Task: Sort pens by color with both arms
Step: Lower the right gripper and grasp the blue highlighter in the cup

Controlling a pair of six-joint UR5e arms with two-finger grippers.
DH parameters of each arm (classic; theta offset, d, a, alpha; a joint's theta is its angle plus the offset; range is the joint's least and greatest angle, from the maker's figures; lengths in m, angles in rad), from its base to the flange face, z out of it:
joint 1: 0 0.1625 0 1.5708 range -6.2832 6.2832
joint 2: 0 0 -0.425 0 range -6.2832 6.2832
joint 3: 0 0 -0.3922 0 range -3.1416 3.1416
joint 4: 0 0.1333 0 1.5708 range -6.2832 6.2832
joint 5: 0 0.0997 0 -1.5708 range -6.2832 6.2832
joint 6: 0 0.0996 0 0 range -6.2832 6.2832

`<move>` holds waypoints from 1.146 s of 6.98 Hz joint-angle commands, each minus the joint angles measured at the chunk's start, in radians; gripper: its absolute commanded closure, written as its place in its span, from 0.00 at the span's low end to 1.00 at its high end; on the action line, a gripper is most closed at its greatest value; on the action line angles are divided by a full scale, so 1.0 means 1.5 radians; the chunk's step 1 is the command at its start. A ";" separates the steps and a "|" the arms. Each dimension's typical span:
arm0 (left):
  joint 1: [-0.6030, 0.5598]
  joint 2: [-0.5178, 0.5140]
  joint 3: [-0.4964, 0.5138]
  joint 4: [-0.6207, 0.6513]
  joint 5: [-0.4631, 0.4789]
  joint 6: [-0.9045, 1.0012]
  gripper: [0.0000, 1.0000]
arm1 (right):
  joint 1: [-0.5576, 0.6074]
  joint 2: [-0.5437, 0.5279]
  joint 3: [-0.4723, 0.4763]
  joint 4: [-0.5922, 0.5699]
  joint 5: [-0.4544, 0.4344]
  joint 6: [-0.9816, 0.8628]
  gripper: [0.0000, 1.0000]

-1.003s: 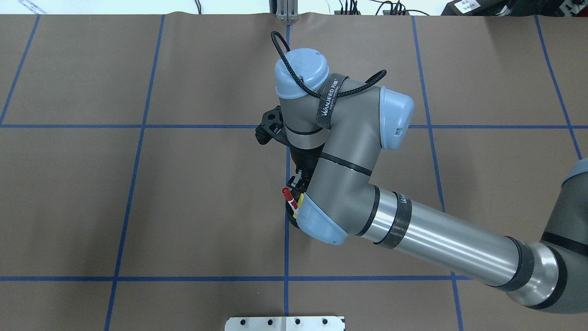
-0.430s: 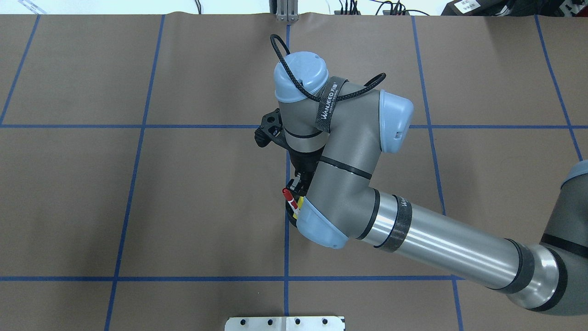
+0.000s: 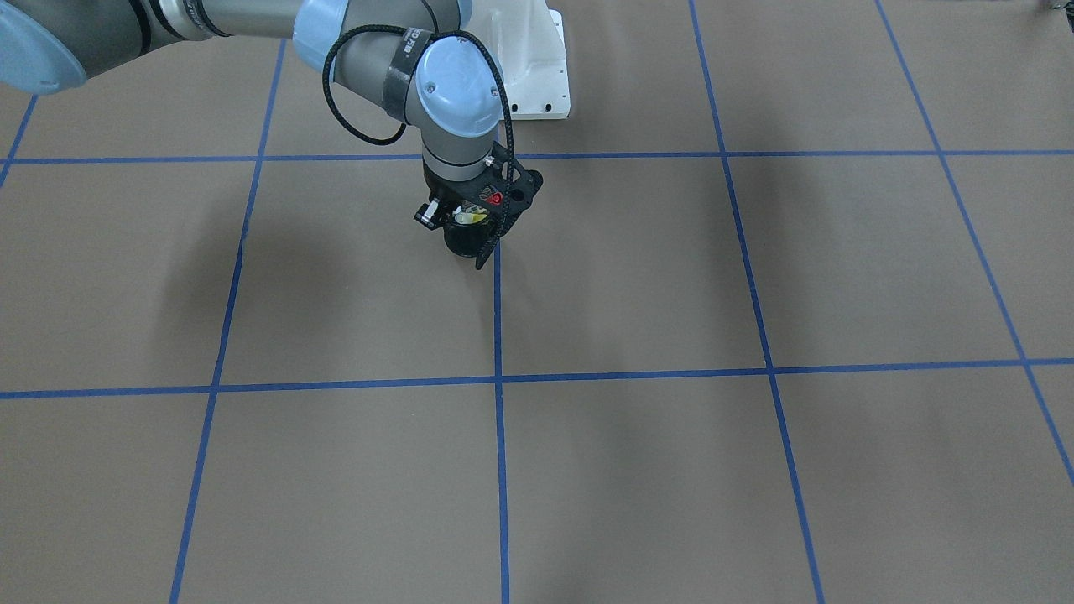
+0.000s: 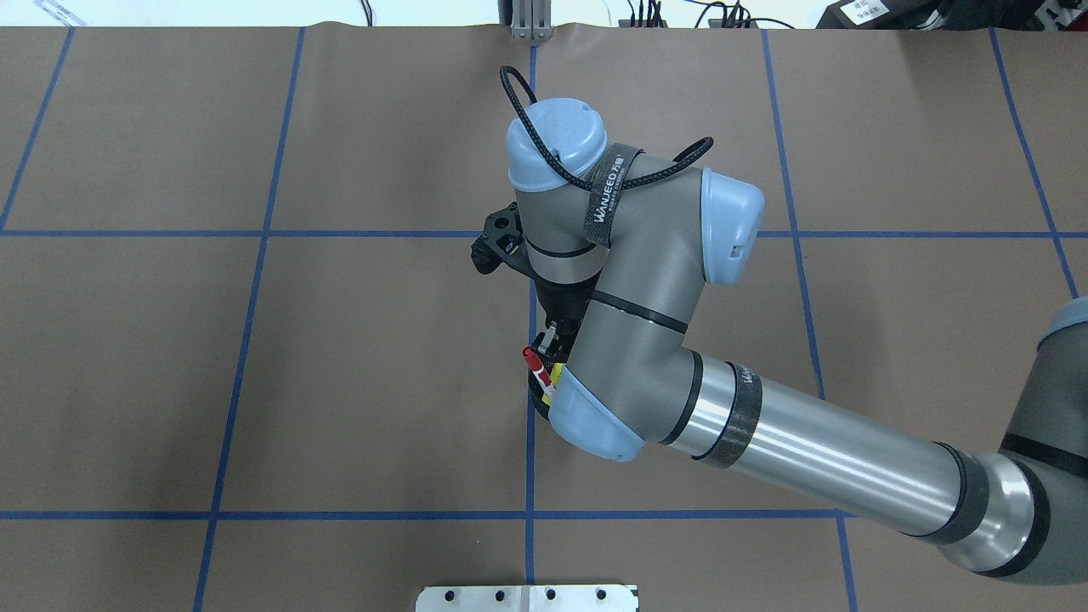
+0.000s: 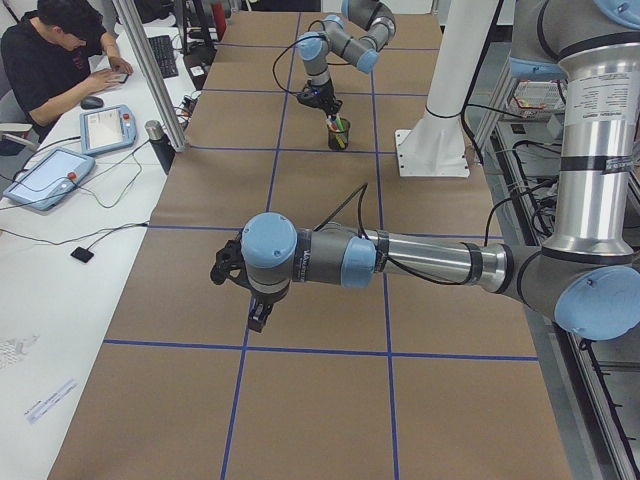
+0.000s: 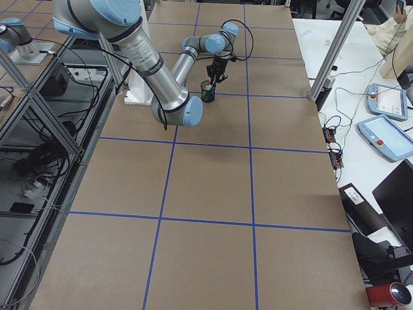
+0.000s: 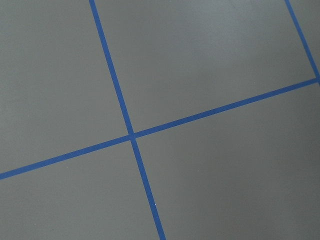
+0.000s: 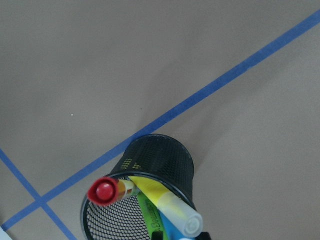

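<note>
Starting at the table's left end, the closest thing to us is the left arm point(image 5: 400, 262). It's stretched out level over the brown table point(image 5: 300, 420), with the left gripper point(image 5: 258, 318) pointing down, hanging above the paper and touching nothing. We only get that claw from the side view. Its own wrist camera shows just paper and 2 crossing blue tape lines point(image 7: 132, 136), so we can't tell if it's spread or clenched.

Further along, around 1 o'clock from that claw, is the white pedestal point(image 5: 440, 130). Past it the black mesh cup point(image 8: 160, 155) stands upright on the middle tape line.

Everything we're sorting sits inside it, leaning on the rim. In the right wrist view:
- The red-capped pen point(image 8: 106, 191) pokes out at 9 o'clock of the cup's mouth.
- The yellow pen point(image 8: 165, 202) runs toward 4 o'clock.
- The lime green pen point(image 8: 149, 212) lies just beside the yellow one, on its 7 o'clock side.
- The blue pen point(image 8: 172, 231) shows only a sliver at the 6 o'clock edge.

The right gripper point(image 4: 551, 338) hangs right over the cup on the right arm point(image 4: 807, 442), which comes in from 4 o'clock in the overhead view. The wrist hides its fingers, so we can't tell whether it's released or grasping anything.

Farthest off, at 10 o'clock in the left side view, a person point(image 5: 50, 60) sits at a white desk point(image 5: 60, 210)
</note>
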 commanded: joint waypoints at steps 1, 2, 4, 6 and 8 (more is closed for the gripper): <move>0.000 0.000 0.003 -0.001 0.000 0.000 0.00 | 0.000 0.001 0.000 0.000 0.002 0.001 0.83; 0.000 0.000 0.003 -0.001 0.000 0.000 0.00 | -0.001 -0.001 0.006 0.000 0.003 0.001 0.83; 0.000 0.000 0.004 -0.001 0.000 0.001 0.00 | 0.000 -0.001 0.010 -0.001 0.003 0.002 0.82; 0.000 0.000 0.003 -0.001 0.000 0.000 0.00 | 0.000 0.002 0.023 -0.006 0.004 0.002 0.82; 0.000 -0.001 0.002 -0.001 0.000 0.000 0.00 | 0.010 0.005 0.057 -0.030 0.021 0.003 0.82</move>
